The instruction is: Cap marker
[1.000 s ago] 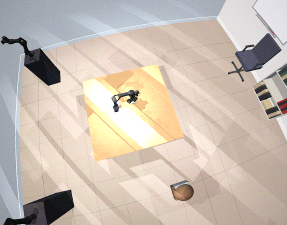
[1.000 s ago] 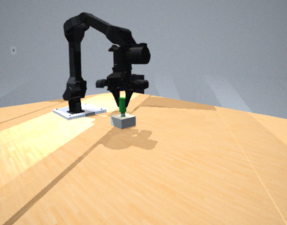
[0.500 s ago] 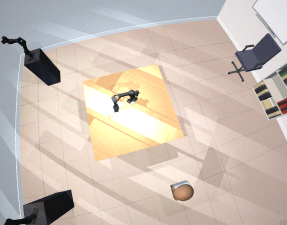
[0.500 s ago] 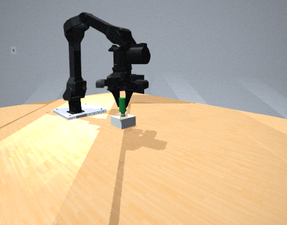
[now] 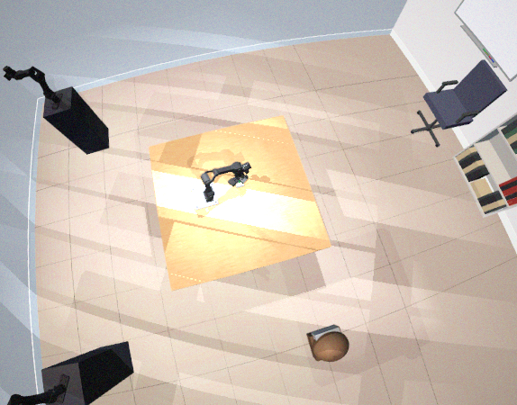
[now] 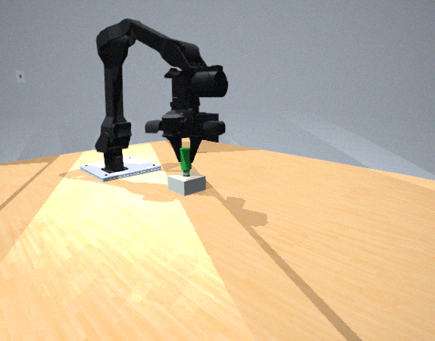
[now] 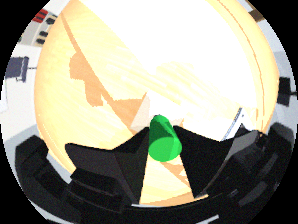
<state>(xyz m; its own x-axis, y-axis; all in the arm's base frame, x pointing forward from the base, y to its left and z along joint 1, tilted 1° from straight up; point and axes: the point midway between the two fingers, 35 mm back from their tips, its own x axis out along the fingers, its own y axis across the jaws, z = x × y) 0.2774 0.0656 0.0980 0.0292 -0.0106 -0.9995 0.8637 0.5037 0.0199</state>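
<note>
Above the holder block (image 6: 186,183), gripper (image 6: 185,150) clamps the cap (image 6: 185,159).

Light wooden table top (image 6: 293,246) is seen grained, with sheen. Green plastic-looking cap (image 6: 185,159) appears smooth; grey holder block (image 6: 186,183) looks matt.

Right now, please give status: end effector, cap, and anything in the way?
End effector shut on green cap. Cap directly above holder block, on the marker; full seating unconfirmed. Nothing seen in the way.
</note>
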